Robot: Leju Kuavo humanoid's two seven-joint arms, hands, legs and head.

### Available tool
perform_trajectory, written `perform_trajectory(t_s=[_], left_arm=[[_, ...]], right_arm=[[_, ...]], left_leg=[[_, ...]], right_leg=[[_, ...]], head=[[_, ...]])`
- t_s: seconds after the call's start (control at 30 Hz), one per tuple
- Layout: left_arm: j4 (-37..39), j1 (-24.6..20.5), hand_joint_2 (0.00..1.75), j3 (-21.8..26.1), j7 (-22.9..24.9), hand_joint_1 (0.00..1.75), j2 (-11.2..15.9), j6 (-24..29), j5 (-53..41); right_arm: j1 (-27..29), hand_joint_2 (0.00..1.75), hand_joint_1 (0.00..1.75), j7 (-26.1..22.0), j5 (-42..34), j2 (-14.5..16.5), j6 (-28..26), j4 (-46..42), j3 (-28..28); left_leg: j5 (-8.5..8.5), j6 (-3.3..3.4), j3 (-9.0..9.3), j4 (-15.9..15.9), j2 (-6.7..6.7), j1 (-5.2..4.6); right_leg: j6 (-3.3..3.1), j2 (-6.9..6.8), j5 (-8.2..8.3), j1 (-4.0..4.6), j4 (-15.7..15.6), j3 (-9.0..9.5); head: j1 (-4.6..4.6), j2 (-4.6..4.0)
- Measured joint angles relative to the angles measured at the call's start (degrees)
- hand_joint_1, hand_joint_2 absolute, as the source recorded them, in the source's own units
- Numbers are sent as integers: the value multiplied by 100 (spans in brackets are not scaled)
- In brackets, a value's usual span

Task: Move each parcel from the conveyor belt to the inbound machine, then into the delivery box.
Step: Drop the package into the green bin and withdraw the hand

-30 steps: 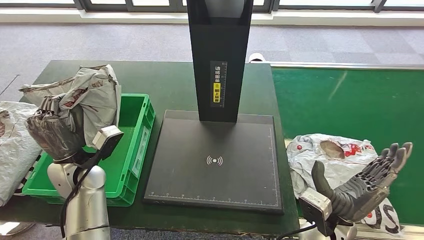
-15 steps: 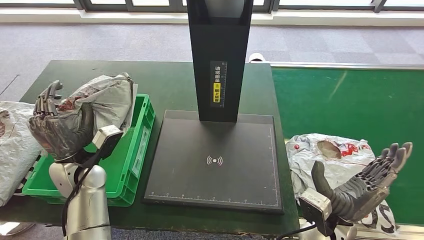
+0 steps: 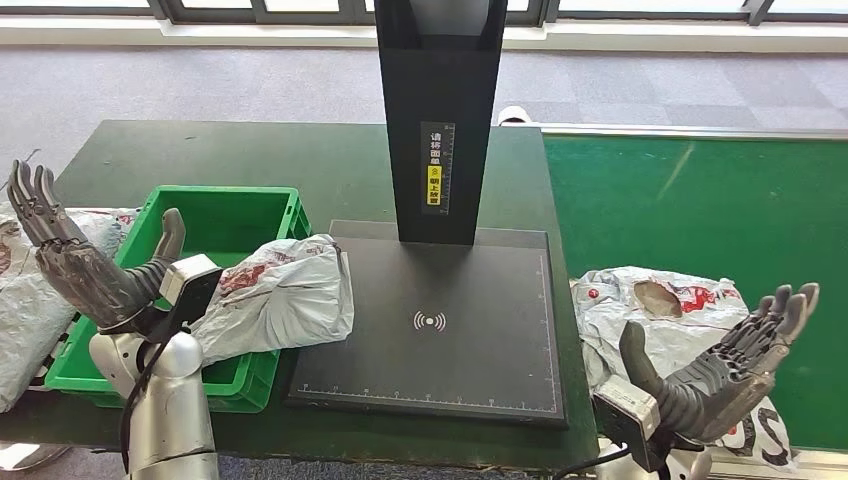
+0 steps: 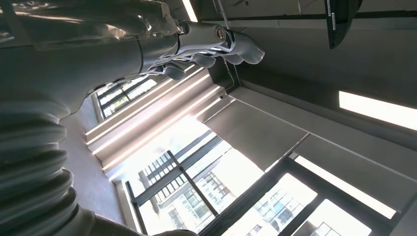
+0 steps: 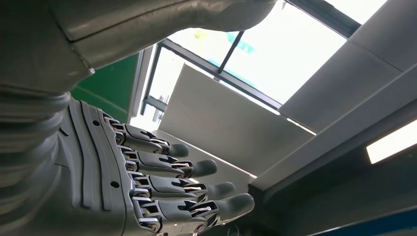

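while the left hand (image 3: 85, 265) sits at the frame's lower left, fingers spread wide and holding nothing, a grey parcel (image 3: 275, 300) lies just right of it, draped over the green delivery box (image 3: 262, 202) rim onto the black inbound machine (image 3: 440, 350) plate. right hand (image 3: 725, 375) at lower right, fingers wide, empty, over a second parcel (image 3: 650, 305) on the green conveyor belt (image 3: 700, 200).

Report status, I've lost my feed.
Both hands, left and right, open. Grey parcel half in green box, overhanging scanner plate. Next parcel waiting on belt.
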Motion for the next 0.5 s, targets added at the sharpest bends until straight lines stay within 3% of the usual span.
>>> perform_trajectory(t_s=[0.5], left_arm=[[-2, 8, 175, 119, -88, 0, -5, 0, 303]], right_arm=[[-14, 175, 0, 0, 143, 0, 15, 131, 16]], left_leg=[[0, 0, 2, 0, -1, 0]], right_leg=[[0, 0, 0, 0, 0, -2]], head=[[0, 0]])
